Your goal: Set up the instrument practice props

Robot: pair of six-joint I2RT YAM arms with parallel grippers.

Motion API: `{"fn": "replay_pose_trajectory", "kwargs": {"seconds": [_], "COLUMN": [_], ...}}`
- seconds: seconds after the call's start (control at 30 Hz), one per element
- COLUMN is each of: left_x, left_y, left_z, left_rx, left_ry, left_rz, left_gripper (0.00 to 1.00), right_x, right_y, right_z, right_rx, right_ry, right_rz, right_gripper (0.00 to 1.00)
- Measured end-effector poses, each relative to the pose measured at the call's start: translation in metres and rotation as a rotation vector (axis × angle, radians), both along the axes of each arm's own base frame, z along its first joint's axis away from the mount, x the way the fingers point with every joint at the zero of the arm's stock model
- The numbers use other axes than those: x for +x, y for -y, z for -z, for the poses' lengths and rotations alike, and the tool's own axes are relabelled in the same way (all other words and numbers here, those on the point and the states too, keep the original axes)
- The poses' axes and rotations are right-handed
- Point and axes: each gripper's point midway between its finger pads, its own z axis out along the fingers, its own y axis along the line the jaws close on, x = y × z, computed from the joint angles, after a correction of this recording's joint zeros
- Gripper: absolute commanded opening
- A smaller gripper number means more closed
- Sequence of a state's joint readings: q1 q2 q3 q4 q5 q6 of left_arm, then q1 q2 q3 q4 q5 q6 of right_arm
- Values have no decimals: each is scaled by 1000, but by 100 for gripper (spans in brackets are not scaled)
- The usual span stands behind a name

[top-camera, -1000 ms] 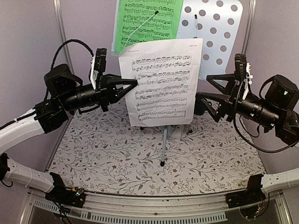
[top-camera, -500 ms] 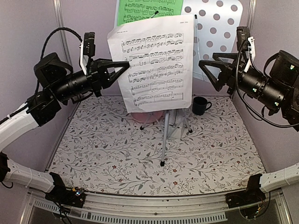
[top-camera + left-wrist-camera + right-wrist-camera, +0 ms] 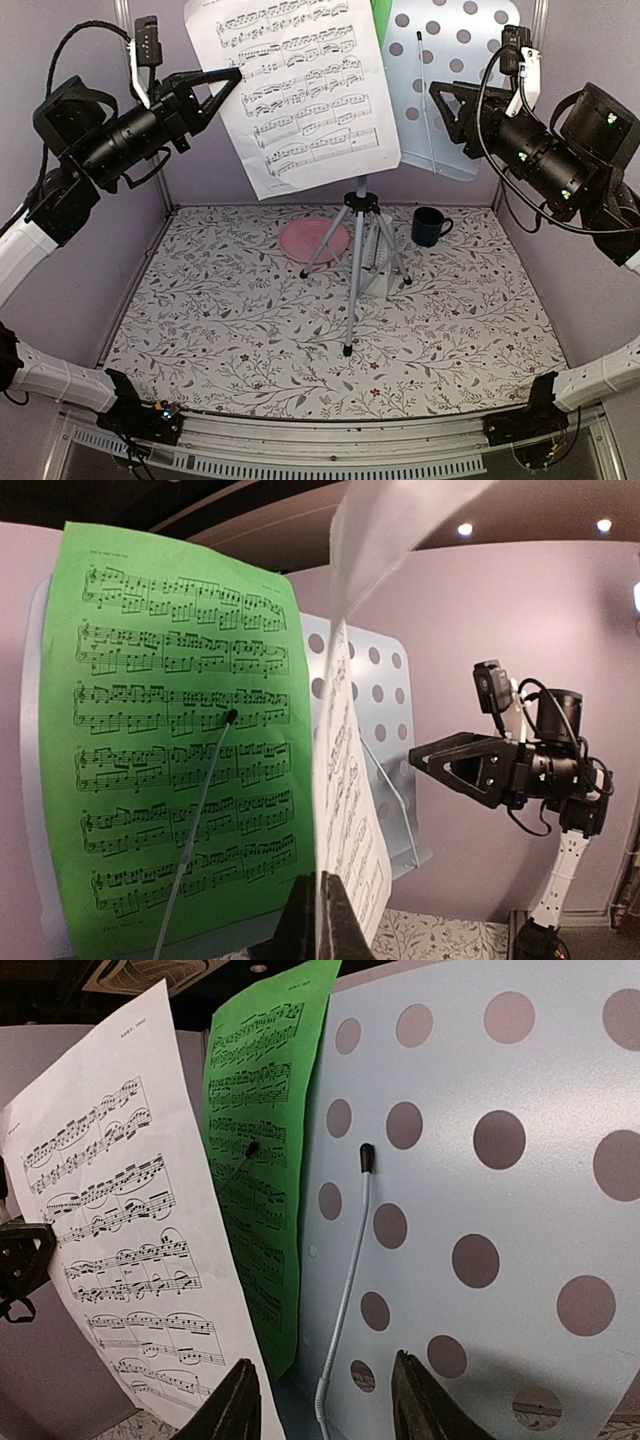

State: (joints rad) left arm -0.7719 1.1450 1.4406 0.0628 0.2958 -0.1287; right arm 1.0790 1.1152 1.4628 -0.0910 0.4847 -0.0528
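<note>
High above the bench point(image 3: 200, 330), the left gripper point(image 3: 232, 76) has its jaws pressed fully together on the left edge of the white music sheet point(image 3: 300, 90). The sheet hangs tilted in the air in front of the left half of the music stand point(image 3: 455, 70). In the left wrist view it runs edge-on straight up from between the closed fingers point(image 3: 298, 925) and curls over at the top. Behind it the green music sheet point(image 3: 180, 750) lies flat against the left side of the stand's perforated desk, with a thin wire arm point(image 3: 203, 810) across it.

The right gripper point(image 3: 440, 100) is at about the same height on the other side, pointing at the bare right half of the desk. Its jaws are partly apart and hold nothing. In the right wrist view its two fingers point(image 3: 235, 1410) frame the foot of the stand's second wire arm point(image 3: 345, 1280); whether they touch it cannot be told. The white sheet lies to the left of these jaws, apart from them.

The stand's tripod legs point(image 3: 352, 290) rest around the middle of the bench, toward the far edge. A pink plate point(image 3: 313, 240) lies just left of the legs, and a dark blue mug point(image 3: 430, 227) stands toward the far right corner. Between plate and mug, mostly hidden behind the legs, a pale upright shape looks like the metronome point(image 3: 377, 265).
</note>
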Motion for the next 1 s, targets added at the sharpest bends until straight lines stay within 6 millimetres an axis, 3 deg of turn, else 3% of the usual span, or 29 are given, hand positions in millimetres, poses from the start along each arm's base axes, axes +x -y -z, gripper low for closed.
{"fn": "replay_pose_trajectory", "kwargs": {"seconds": [0.3, 0.63, 1.0], "left_x": [14, 26, 30], "left_y": [0, 9, 13], "left_z": [-21, -32, -41], "left_rx": [-27, -36, -42], "left_ry": [16, 28, 44], "left_rz": [-38, -40, -45], "left_gripper": [0, 0, 0], "right_x": [18, 31, 41], "right_y": [-19, -13, -14], "right_z": [1, -5, 0], "right_rx": [-10, 12, 1], "right_ry": [16, 36, 32], "right_rz": [55, 122, 143], "right_gripper": [39, 27, 21]}}
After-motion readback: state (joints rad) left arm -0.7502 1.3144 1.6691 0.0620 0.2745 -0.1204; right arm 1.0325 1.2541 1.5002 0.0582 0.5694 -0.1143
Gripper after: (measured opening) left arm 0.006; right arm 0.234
